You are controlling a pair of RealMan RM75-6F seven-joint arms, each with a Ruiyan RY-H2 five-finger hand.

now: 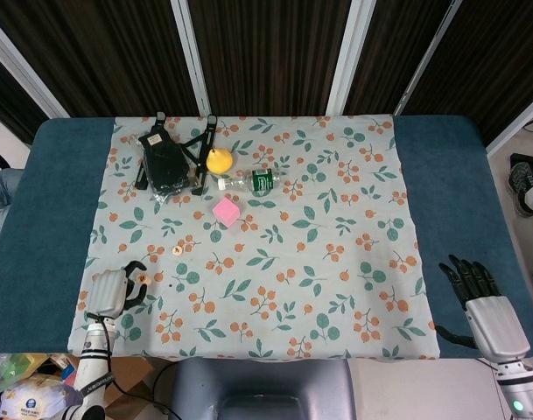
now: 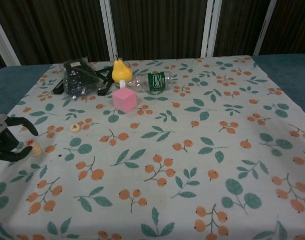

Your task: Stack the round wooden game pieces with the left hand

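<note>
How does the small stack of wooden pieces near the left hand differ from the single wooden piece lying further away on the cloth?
The stack of wooden pieces stands taller, with pieces piled one on another; the single wooden piece lies flat and alone. The stack sits right beside the left hand, by its fingertips, while the single piece lies apart from it, nearer the pink cube. Both are round, pale wood, and rest on the patterned cloth.

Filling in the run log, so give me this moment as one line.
left hand: open, fingers around small stack, not gripping | loose piece: flat on cloth, apart | right hand: idle at table edge
</note>
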